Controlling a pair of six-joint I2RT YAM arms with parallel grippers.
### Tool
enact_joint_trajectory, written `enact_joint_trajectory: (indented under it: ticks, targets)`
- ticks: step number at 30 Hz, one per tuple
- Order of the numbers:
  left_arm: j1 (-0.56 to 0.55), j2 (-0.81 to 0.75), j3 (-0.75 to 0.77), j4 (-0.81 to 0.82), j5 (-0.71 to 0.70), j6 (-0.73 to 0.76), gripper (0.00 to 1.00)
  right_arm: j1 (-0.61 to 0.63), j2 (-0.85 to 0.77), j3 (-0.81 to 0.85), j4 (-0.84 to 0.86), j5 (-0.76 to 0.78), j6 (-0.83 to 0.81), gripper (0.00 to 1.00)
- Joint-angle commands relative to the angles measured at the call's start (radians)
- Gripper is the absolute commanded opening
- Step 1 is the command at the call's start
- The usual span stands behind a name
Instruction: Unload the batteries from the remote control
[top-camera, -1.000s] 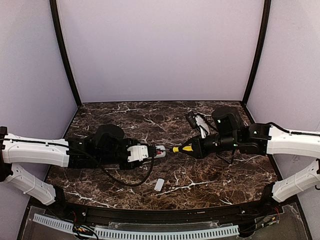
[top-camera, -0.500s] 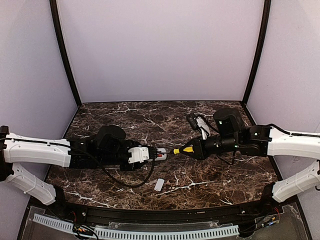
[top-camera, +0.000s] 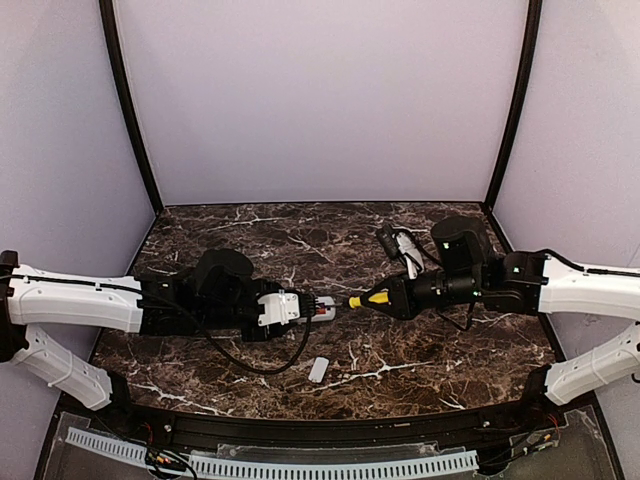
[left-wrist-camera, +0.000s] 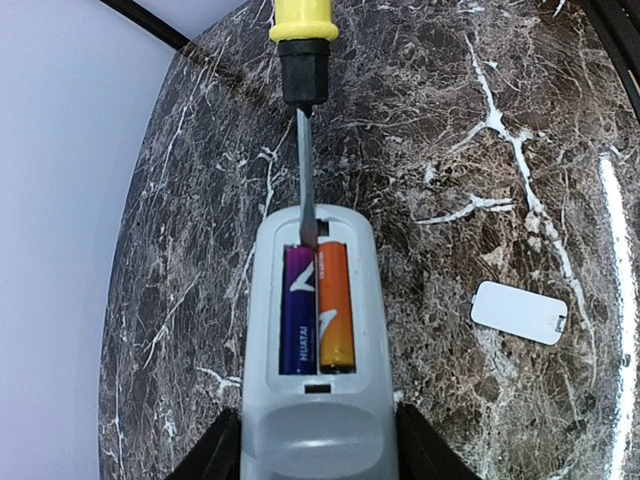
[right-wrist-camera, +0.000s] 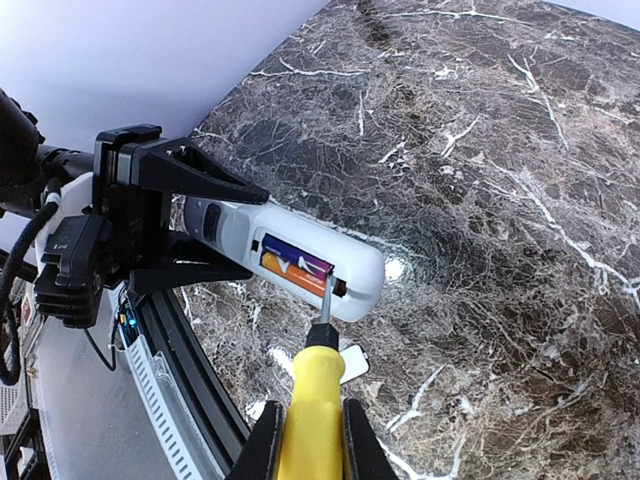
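My left gripper (left-wrist-camera: 318, 455) (top-camera: 290, 307) is shut on the remote control (left-wrist-camera: 315, 430) (right-wrist-camera: 365, 262) (top-camera: 322, 308), a white bar held above the table with its open battery recess facing up. Two batteries lie side by side in the recess, one purple (left-wrist-camera: 297, 310) and one orange (left-wrist-camera: 337, 310) (right-wrist-camera: 290, 272). My right gripper (right-wrist-camera: 313, 445) (top-camera: 395, 296) is shut on a yellow-handled screwdriver (right-wrist-camera: 313, 400) (top-camera: 375, 297). The screwdriver's blade (left-wrist-camera: 306, 180) reaches into the far end of the recess, its tip at the ends of the batteries.
The small white battery cover (left-wrist-camera: 518, 311) (top-camera: 318, 369) (right-wrist-camera: 350, 362) lies flat on the marble table (top-camera: 250, 240) near its front edge. A black-and-white camera is mounted on the right wrist. A black cable (top-camera: 262, 366) loops under the left wrist.
Both arms have drifted slightly to the right. The remote and the screwdriver stay tip to end, both grips unchanged.
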Motion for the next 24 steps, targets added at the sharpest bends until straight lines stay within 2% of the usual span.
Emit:
enact_joint_trajectory:
  ticks: [1, 24]
  targets:
    - [-0.014, 0.017, 0.054, 0.092, 0.074, -0.006, 0.00, 0.030, -0.030, 0.014, 0.255, -0.221, -0.001, 0.00]
    - [-0.013, 0.044, 0.068, 0.070, 0.055, 0.001, 0.00, 0.031, -0.073, 0.016, 0.283, -0.241, 0.027, 0.00]
